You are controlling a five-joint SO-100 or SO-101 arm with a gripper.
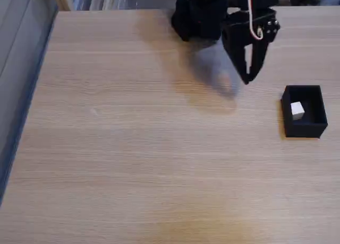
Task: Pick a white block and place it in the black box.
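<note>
The white block (297,110) lies inside the black box (305,128), which stands on the wooden table at the right in the fixed view. My black gripper (247,79) hangs above the table, up and to the left of the box, apart from it. Its fingers (258,63) point downward and meet at the tips with only a narrow slit between them higher up, and nothing is held.
The arm's black base (199,15) sits at the table's far edge. The wooden table (133,148) stretches wide to the left and front. The table's left edge (32,90) drops off toward a grey floor.
</note>
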